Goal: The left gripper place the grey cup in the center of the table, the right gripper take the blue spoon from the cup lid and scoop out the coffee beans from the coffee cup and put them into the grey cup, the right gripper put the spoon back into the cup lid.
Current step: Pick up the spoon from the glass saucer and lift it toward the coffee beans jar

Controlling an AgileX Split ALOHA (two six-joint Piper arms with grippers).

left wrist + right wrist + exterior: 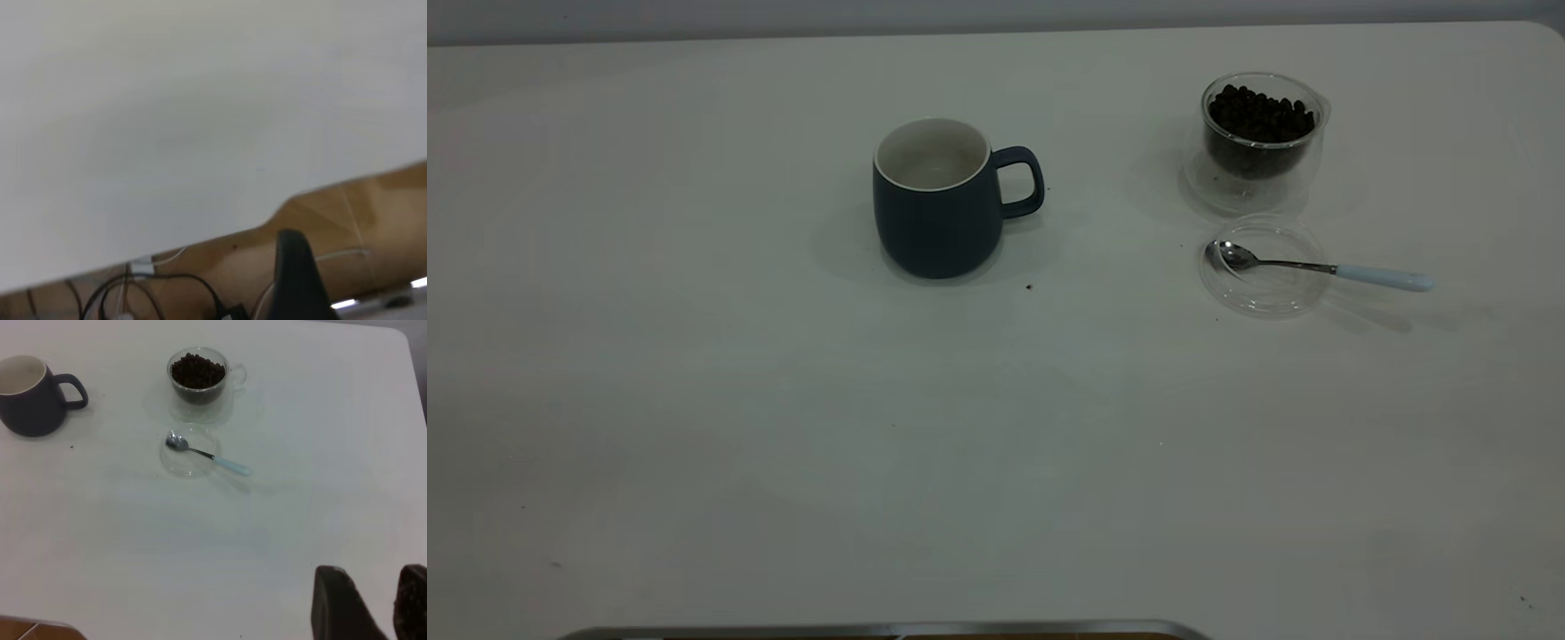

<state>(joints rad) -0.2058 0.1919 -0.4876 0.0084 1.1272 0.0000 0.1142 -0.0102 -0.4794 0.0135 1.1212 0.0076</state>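
Observation:
The grey cup (938,209) stands upright near the middle of the table (783,427), handle to the right; it also shows in the right wrist view (30,397). The coffee cup (1261,142) (198,377), holding coffee beans (1261,114), stands at the far right. In front of it lies the cup lid (1263,267) (189,451) with the blue spoon (1316,267) (210,455), bowl inside, handle over the rim to the right. My right gripper (385,600) is empty, fingers close together, far back from the spoon. One finger of my left gripper (297,280) shows beyond the table edge.
Neither arm shows in the exterior view. A metal-edged strip (889,629) runs along the table's near edge. In the left wrist view, black cables (153,287) lie on the wooden floor beside the table.

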